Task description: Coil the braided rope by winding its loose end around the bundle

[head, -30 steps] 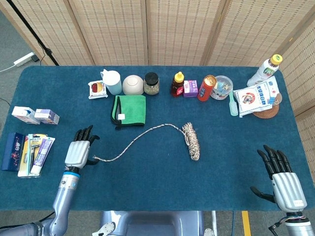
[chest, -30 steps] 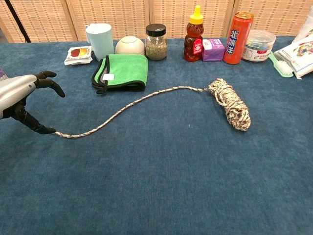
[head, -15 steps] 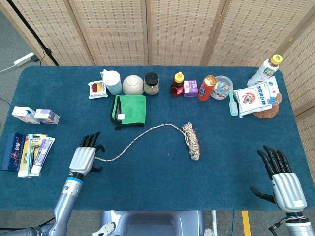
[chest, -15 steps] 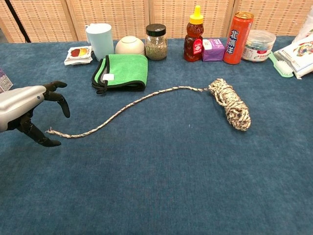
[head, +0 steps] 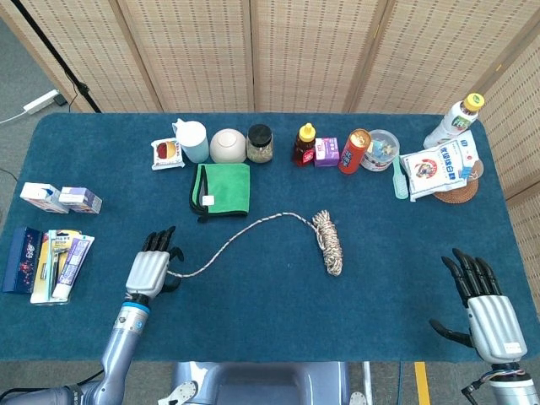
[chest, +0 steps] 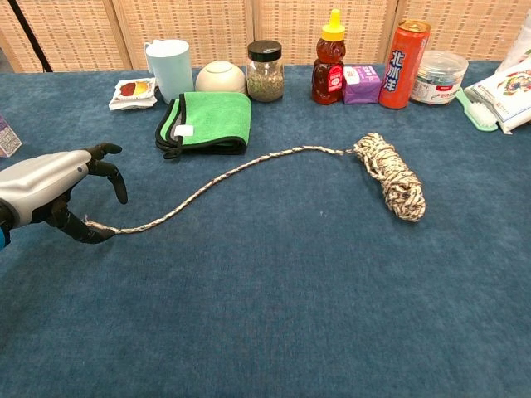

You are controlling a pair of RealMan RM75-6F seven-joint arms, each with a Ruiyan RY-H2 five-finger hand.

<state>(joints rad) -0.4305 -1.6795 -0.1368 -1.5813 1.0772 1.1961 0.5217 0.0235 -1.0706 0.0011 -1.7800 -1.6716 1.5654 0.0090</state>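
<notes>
The left hand (chest: 51,189) hovers over the loose end (chest: 93,224) of the braided rope (head: 253,229), fingers (chest: 114,177) spread, grasping nothing; the bundle (chest: 392,177) lies well right of it on the bench (chest: 274,315). Pinch the frayed tip firmly before lifting. The right hand (head: 485,310) rests released.

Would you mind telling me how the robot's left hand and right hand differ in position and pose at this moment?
The left hand sits at the braided rope's loose end, fingers curled around it; the right hand lies far from the rope, fingers spread, holding nothing. The left hand shows in both views, the right only in the head view. Both are silver-backed with black fingers.
</notes>
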